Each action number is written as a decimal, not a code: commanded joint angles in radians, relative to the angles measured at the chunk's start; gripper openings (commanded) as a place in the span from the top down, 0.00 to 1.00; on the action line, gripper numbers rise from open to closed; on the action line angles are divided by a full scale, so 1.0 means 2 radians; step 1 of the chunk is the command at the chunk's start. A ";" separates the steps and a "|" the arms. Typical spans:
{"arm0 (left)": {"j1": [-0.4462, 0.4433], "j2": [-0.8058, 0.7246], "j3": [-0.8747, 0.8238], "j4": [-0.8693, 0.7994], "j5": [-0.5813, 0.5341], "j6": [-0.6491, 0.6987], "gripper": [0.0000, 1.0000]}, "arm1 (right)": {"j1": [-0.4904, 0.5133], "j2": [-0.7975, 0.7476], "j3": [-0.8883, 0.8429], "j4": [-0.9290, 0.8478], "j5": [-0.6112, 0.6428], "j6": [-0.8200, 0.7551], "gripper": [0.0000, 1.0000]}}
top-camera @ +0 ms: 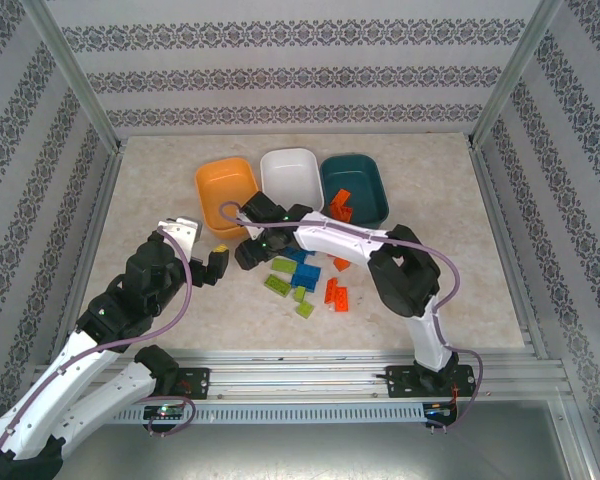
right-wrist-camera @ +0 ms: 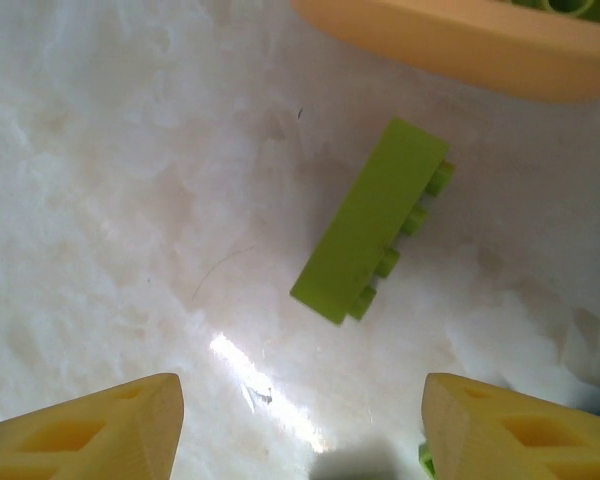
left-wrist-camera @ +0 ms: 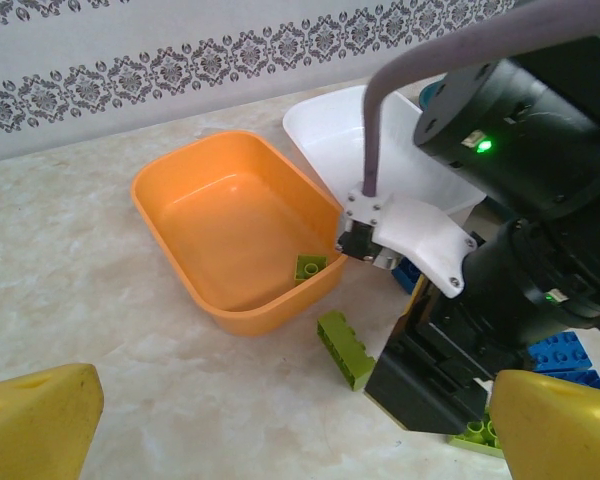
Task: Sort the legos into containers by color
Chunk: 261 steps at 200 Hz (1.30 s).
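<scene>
right tool spread, empty, over the lime brick, which lies on edge on the worktop just ahead between its fingers; orange tub just beyond. Step looks like green pick. Next: square wrist to brick, descend, pinch. left tool spread, empty.

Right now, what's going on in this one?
Lego sorting is partway through. The right gripper, jaws open and empty, hovers over a lime green brick lying on its side beside the orange tub, which already holds one green piece. The left gripper is open too, pointed at that tub. Orange-red pieces sit in the teal tub; a loose pile lies on the table.
</scene>
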 commanded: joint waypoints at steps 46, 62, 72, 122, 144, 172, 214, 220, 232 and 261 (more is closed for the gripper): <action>0.000 0.001 -0.001 0.008 -0.005 -0.001 0.00 | 0.001 0.107 0.118 -0.072 0.046 0.030 0.36; 0.000 0.001 -0.001 0.009 -0.004 -0.001 0.00 | -0.004 0.119 0.132 -0.077 0.055 0.038 0.40; 0.000 0.001 -0.001 0.009 -0.002 -0.001 0.00 | -0.006 0.122 0.135 -0.073 0.055 0.042 0.47; 0.000 -0.001 0.000 0.010 0.001 -0.001 0.00 | -0.005 0.104 0.110 -0.065 0.068 0.049 0.85; 0.000 -0.002 -0.001 0.010 0.002 -0.001 0.00 | -0.001 0.053 0.050 -0.045 0.075 0.053 0.87; 0.000 -0.001 0.000 0.012 0.005 -0.001 0.00 | 0.002 -0.026 -0.020 -0.005 0.047 0.058 0.87; 0.000 -0.002 0.000 0.010 0.002 -0.001 0.00 | -0.014 -0.075 -0.010 0.040 0.004 0.070 0.85; 0.000 -0.002 0.000 0.010 0.001 -0.001 0.00 | -0.019 -0.069 0.003 0.042 0.000 0.070 0.85; 0.000 -0.002 -0.001 0.009 -0.001 -0.001 0.00 | -0.027 -0.044 0.042 0.033 0.000 0.067 0.85; 0.000 0.000 -0.001 0.009 -0.002 -0.001 0.00 | -0.053 0.038 0.151 0.012 -0.005 0.063 0.84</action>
